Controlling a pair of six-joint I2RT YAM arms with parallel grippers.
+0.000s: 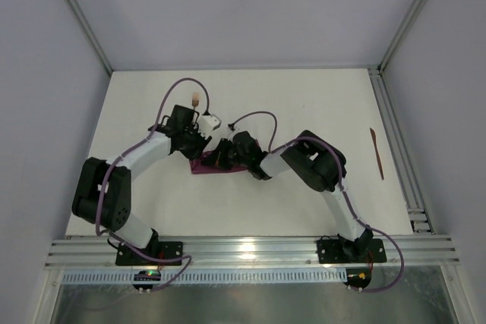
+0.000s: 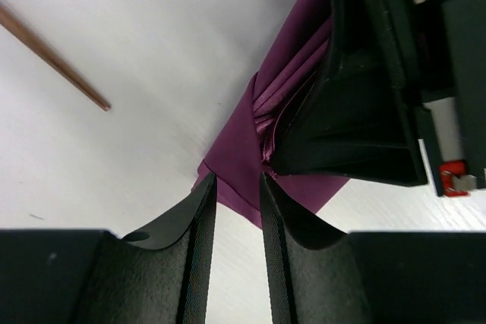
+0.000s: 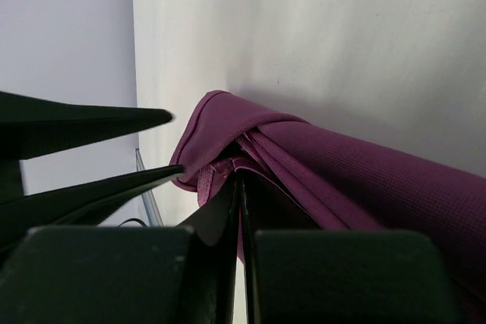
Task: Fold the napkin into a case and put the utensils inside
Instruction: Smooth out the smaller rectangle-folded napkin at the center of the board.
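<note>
Right hand (image 3: 240, 181) pinched shut on soft, creased magenta napkin (image 3: 380, 180); left hand (image 2: 237, 181) part-open, empty. Thin copper utensil (image 2: 53, 55) beyond left hand, outside right wrist view.

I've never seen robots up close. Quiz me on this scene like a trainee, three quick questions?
1. True or false: the right pincer is shut on the purple napkin.
2. Which pincer's jaws stand apart? A) left pincer B) right pincer
3. Fill in: the brown utensil near the right edge of the table lies ___ the napkin.
Key: 1 true; 2 A; 3 outside.
</note>
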